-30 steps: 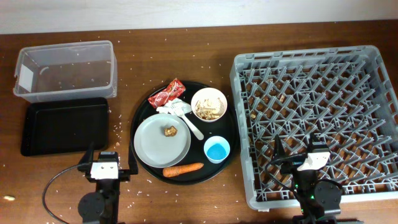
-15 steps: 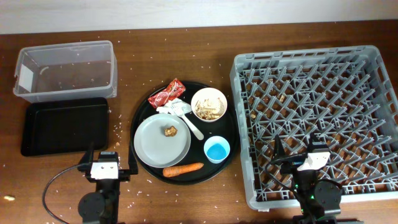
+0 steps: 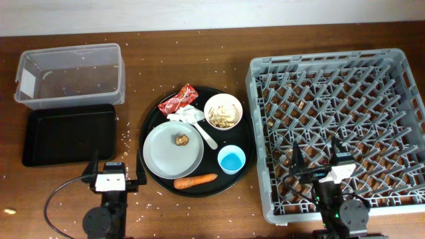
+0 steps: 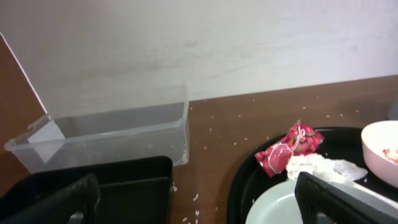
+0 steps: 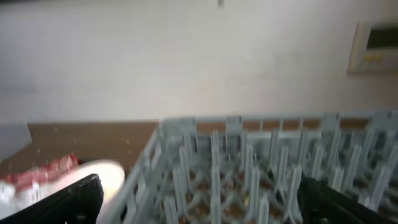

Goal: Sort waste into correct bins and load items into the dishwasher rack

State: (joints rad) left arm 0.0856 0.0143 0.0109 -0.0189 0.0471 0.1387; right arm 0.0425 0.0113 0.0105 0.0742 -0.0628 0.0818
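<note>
On the round black tray (image 3: 151, 119) lie a red wrapper (image 3: 178, 101), a white napkin (image 3: 184, 117), a white fork (image 3: 206, 135), a white bowl (image 3: 223, 111) with beige crumbs, a grey plate (image 3: 166, 154) bearing a brown scrap (image 3: 181, 139), an orange carrot (image 3: 196, 180) and a blue cup (image 3: 232, 160). The clear tub (image 3: 70, 74) and the shallow black tray (image 3: 70, 134) stand at the left. The grey rack (image 3: 339, 99) stands at the right. My left gripper (image 3: 116, 167) is open and empty, in front of the black tray. My right gripper (image 3: 317, 157) is open and empty over the rack's front edge.
Rice-like crumbs are scattered over the brown table and lie in the rack's floor. The left wrist view shows the wrapper (image 4: 289, 146), the napkin (image 4: 320, 167), the tub (image 4: 112, 134) and a white wall behind. The right wrist view shows the rack's pegs (image 5: 249, 162), blurred.
Both grippers have risen slightly; the right one moved more. Nothing on the table has moved.
</note>
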